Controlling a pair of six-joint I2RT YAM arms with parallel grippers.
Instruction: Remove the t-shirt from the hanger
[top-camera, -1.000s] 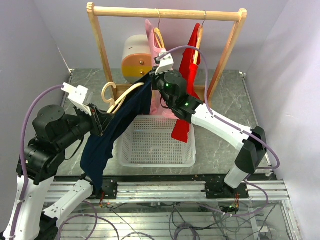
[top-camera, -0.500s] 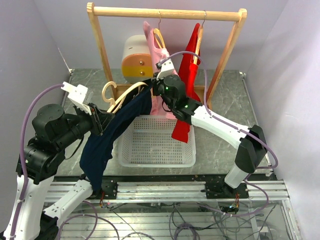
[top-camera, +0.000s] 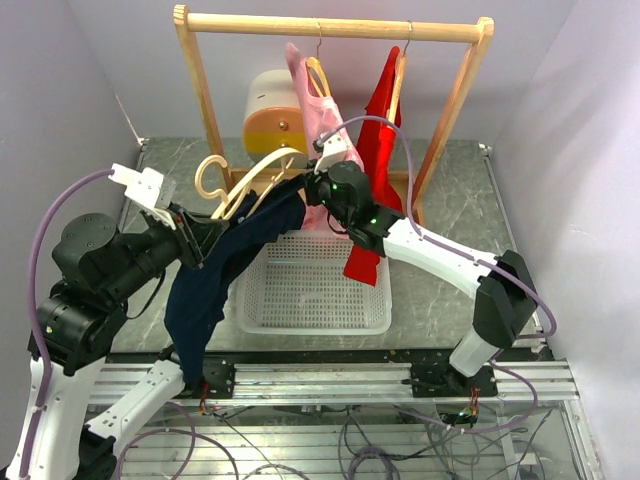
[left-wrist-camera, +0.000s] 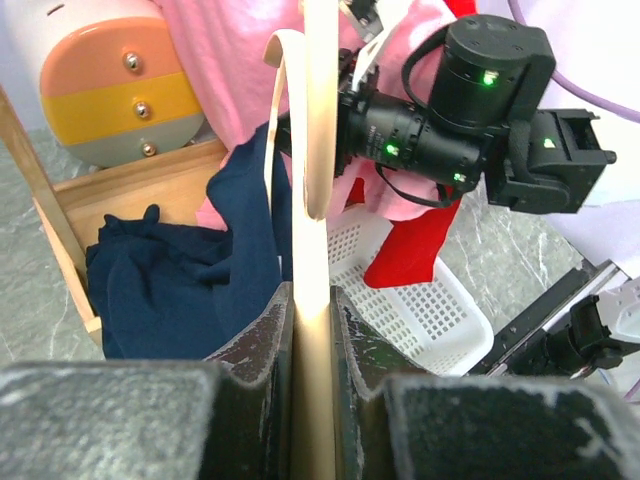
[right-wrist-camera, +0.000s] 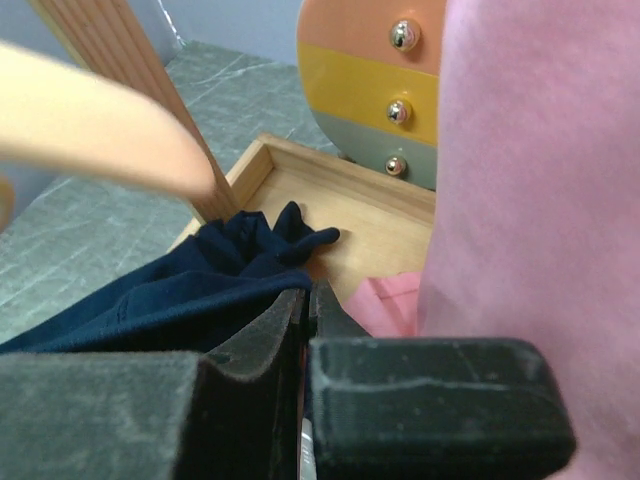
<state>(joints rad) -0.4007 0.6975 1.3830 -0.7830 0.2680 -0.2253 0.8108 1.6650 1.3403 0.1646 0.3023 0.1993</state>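
Note:
A navy t-shirt (top-camera: 215, 275) hangs over a pale wooden hanger (top-camera: 240, 180) held off the rack, above the left edge of the basket. My left gripper (top-camera: 195, 235) is shut on the hanger's arm; in the left wrist view the hanger (left-wrist-camera: 318, 120) runs up from between the closed fingers of the gripper (left-wrist-camera: 310, 300), with the t-shirt (left-wrist-camera: 170, 290) bunched to its left. My right gripper (top-camera: 305, 190) is shut on the shirt's upper edge; in the right wrist view the navy cloth (right-wrist-camera: 180, 290) enters the closed gripper (right-wrist-camera: 308, 295), below the hanger (right-wrist-camera: 100, 130).
A wooden rack (top-camera: 330, 27) at the back holds a pink garment (top-camera: 318, 110) and a red garment (top-camera: 378, 140) on hangers. A pastel drawer box (top-camera: 272, 115) stands behind the rack's base. A white basket (top-camera: 370, 300) lies in front of it.
The left gripper has raised the hanger, so more bare wood shows. The right gripper has moved down a little with the shirt's edge in it.

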